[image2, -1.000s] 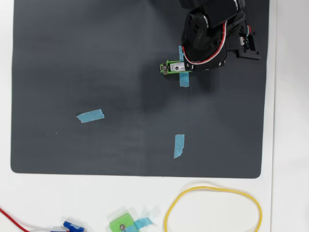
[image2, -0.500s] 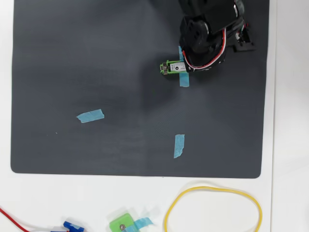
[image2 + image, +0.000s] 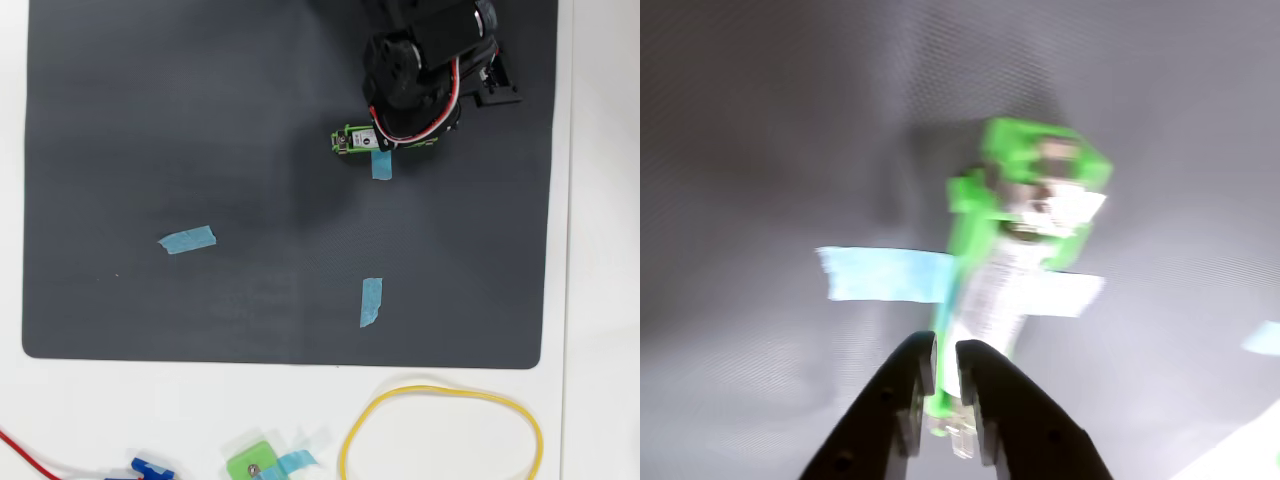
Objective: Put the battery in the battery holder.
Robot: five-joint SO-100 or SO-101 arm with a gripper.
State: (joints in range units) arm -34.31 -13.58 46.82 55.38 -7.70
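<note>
In the wrist view, which is blurred, the white battery [image 3: 995, 290] with dark print lies lengthwise along the bright-green battery holder [image 3: 1025, 160], its grey end toward me. My gripper [image 3: 945, 352] has its two black fingers nearly together around the battery's near end, and it appears shut on it. Blue tape [image 3: 885, 273] crosses under the holder. In the overhead view only the holder's ends show. The arm [image 3: 420, 80] hides the rest of it, along with the gripper and part of the battery.
The dark mat [image 3: 200, 120] carries blue tape strips at the left [image 3: 187, 240], at the middle [image 3: 371, 302] and by the holder [image 3: 381, 166]. On the white table in front lie a yellow loop [image 3: 440, 430], a small green square piece [image 3: 250, 464] and a blue connector [image 3: 152, 467].
</note>
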